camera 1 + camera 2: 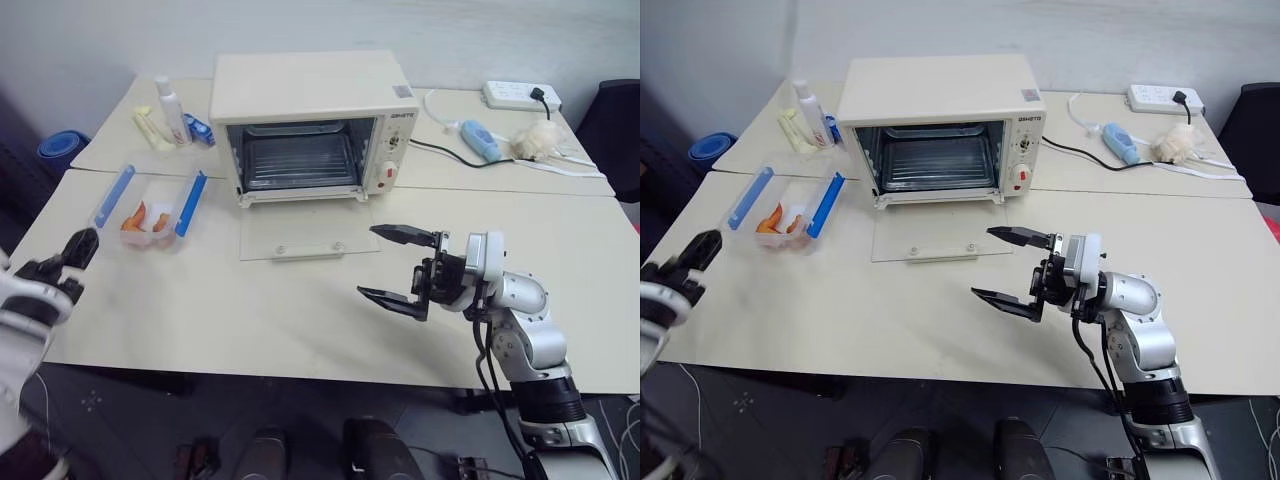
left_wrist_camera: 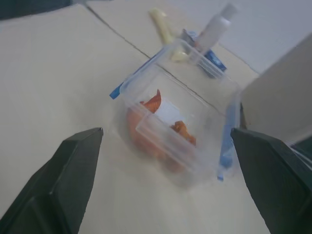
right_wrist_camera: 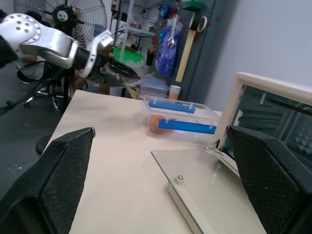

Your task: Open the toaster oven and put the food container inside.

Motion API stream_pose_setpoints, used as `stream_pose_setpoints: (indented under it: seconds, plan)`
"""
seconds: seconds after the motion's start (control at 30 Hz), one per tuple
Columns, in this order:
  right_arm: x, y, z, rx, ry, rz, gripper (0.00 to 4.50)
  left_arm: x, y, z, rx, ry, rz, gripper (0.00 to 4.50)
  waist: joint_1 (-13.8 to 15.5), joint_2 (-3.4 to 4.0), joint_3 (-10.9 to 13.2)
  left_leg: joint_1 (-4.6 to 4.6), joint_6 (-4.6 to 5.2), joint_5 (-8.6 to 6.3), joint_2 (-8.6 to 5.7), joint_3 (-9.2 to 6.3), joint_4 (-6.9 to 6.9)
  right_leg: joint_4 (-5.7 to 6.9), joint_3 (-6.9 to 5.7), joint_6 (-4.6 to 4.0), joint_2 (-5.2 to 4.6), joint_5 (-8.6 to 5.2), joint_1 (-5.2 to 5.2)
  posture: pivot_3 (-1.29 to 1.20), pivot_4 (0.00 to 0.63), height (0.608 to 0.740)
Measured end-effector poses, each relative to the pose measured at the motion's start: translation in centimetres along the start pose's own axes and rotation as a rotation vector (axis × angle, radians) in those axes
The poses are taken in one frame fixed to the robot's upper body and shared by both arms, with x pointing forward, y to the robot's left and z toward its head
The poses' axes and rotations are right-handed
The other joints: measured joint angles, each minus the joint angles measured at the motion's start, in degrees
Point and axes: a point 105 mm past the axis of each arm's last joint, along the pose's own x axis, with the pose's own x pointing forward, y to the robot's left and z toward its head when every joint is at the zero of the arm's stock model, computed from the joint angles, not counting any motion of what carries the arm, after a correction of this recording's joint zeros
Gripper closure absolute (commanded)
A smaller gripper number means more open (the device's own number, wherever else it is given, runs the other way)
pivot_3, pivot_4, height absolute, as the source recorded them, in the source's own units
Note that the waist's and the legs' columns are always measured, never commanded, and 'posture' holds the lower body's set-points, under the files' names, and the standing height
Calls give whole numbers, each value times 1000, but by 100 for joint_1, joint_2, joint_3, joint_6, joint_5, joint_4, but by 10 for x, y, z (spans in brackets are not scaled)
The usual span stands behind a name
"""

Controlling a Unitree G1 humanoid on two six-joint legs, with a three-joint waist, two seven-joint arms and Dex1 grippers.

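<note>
The cream-white toaster oven (image 1: 310, 95) stands at the back middle of the table. Its glass door (image 1: 308, 232) is dropped open and lies flat, and the wire rack inside is bare. The food container (image 1: 150, 205), a clear box with blue clip bars and orange food inside, sits on the table left of the oven. My left gripper (image 1: 62, 258) is open near the table's left edge, short of the container, which the left wrist view shows between and beyond its fingers (image 2: 63, 180). My right gripper (image 1: 366, 261) is open and empty, in front of the door's right corner, pointing left.
A white bottle (image 1: 171, 110), a yellow item (image 1: 152, 128) and a small blue pack lie behind the container. A power strip (image 1: 520, 95), a blue device (image 1: 480, 140), cables and a white bundle (image 1: 543, 140) sit at the back right. A seam (image 1: 500, 193) crosses the table.
</note>
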Motion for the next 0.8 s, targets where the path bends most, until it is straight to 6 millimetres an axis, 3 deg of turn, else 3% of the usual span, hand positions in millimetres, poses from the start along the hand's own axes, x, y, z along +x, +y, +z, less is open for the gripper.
stream_pose_setpoints:
  seconds: [0.13,0.37,0.47,0.53,0.63,0.8]
  plan:
    - [-2,3,0,2,8,-13,0,20,3,-9,-65,105,110,41,-38,-3,0,-2,-9,3,-1,5,4,-3,2,1,0,0,-5,0,150,740]
    - [-5,10,-2,18,30,-37,0,54,-13,-18,-29,207,145,41,16,-4,0,-8,-25,12,-3,4,19,8,1,1,4,1,-11,0,150,740]
    - [-6,12,-2,15,32,-43,0,62,-12,-21,-5,215,171,577,12,-4,0,-9,-28,13,-2,7,18,19,5,1,4,1,-22,0,150,740]
    - [-6,13,-1,12,32,-46,0,64,-7,-20,18,207,199,1177,11,-5,-1,-26,-32,15,-2,13,20,30,9,1,4,1,-46,0,150,740]
    - [-9,14,-4,19,56,-67,0,62,4,-4,52,143,254,2013,1,-5,-1,-75,-35,17,1,11,39,41,9,1,5,1,-89,0,150,740]
    - [-11,14,-7,21,67,-87,0,58,15,11,37,76,295,3550,21,-5,-1,-76,-34,16,0,8,52,46,7,1,4,1,-83,0,150,740]
